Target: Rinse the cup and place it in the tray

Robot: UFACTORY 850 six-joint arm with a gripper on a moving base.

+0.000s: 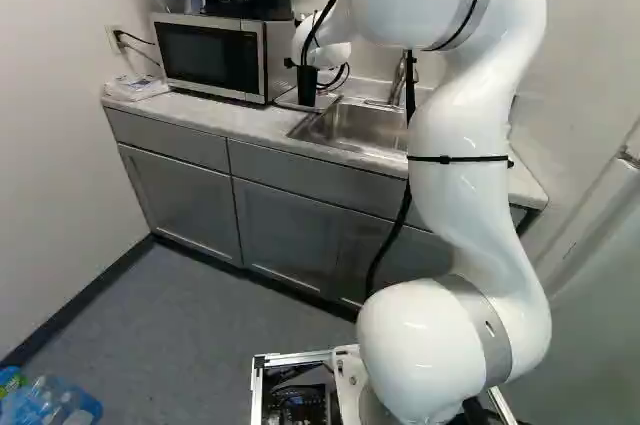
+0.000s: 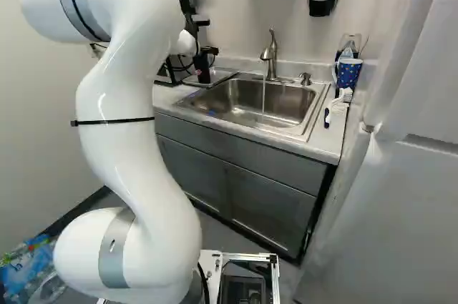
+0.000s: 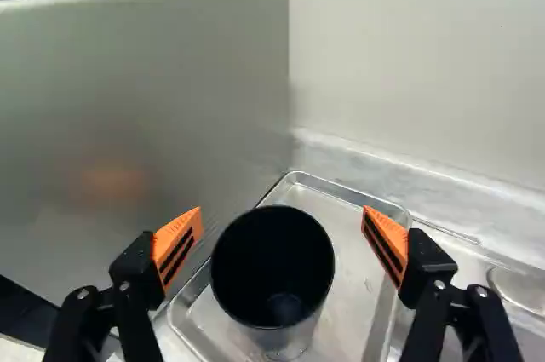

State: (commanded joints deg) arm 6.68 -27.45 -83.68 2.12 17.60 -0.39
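At the back of the counter my gripper [image 2: 207, 51] is partly hidden by the arm in the right base view. A black cup [image 1: 306, 85] stands upright on the metal tray [image 1: 328, 101] beside the microwave. In the wrist view the cup [image 3: 272, 270] shows its dark open mouth between the spread fingers of the gripper [image 3: 283, 243]; gaps separate it from both orange pads, the wider one on the sink side. The tray [image 3: 341, 200] lies under the cup, and its far rim runs close to the wall.
Beside the tray is the sink [image 2: 283, 104], where a thin stream falls from the faucet [image 2: 270, 57]. The microwave [image 1: 210, 57] stands close against the tray's other side. A blue patterned mug [image 2: 348, 73] and a white brush [image 2: 338, 104] are beyond the sink.
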